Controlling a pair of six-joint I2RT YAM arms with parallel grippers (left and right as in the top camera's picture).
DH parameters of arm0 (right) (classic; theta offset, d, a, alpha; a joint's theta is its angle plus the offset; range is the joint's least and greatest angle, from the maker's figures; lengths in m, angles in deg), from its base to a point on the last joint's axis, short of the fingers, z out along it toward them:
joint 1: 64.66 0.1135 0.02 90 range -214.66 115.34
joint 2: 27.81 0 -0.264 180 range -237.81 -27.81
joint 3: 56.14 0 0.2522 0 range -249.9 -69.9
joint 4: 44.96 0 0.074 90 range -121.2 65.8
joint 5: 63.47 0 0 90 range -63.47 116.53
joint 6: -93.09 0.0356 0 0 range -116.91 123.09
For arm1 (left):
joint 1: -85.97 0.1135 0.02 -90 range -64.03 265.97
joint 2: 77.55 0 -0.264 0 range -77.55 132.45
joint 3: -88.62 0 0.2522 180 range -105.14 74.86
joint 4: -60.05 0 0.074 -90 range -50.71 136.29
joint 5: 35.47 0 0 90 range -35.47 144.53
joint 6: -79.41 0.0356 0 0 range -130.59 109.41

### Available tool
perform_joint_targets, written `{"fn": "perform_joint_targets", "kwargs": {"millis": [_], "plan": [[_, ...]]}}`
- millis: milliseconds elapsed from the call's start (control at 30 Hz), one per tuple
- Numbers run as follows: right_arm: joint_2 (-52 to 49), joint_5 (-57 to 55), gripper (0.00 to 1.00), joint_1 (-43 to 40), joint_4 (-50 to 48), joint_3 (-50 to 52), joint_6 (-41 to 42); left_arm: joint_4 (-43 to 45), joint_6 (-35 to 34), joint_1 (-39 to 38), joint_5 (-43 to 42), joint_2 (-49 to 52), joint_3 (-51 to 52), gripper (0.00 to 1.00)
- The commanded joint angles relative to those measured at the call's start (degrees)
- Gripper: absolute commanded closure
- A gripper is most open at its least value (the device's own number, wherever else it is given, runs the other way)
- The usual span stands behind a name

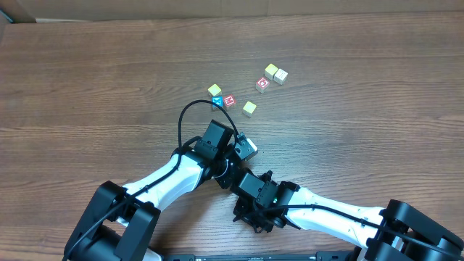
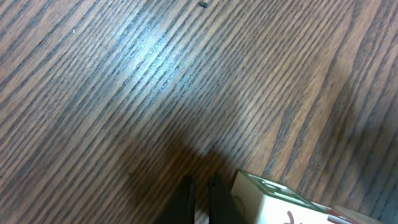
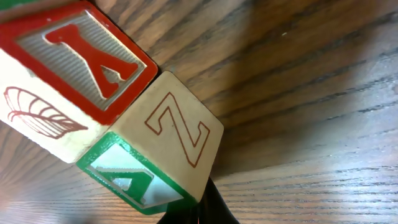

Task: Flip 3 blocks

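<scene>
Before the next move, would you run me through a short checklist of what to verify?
1. Left gripper shut and empty: ok.
2. Right gripper shut and empty: ok.
3. Right gripper clear of the Z block: cannot tell, it sits right at its edge.
4. Room around the teal block: not ok, a yellow block and a red block crowd it.
5. Three flips already done: cannot tell.

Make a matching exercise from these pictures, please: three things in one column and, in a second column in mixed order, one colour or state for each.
Things:
1. Z block
2. Y block
3. left gripper

Colours or states:
a. thick red frame around the letter
b. shut
c. thin red letter outline, with a green face next to it

Pairs: 1-c; 2-a; 3-b
</scene>
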Motion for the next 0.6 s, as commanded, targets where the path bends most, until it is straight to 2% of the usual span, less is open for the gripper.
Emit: {"fn": "perform_joint_targets", "kwargs": {"millis": [0,400,567], "plan": [[-0.55,-2.14,0.96,-0.15,-0.92,-0.09,0.28,-0.26,1.07,-1.18,-3.19,0.85,-0.24,0.96],[-0.55,-2.16,0.96,-0.15,-0.96,-0.09,0.26,-0.07,1.07,-1.18,-3.10,0.85,-0.24,0.96],[-0.55,-2.16,0.96,-0.15,-0.92,-0.07,0.13,-0.09,-0.02,-1.11,0.35,0.85,-0.24,0.96]]}}
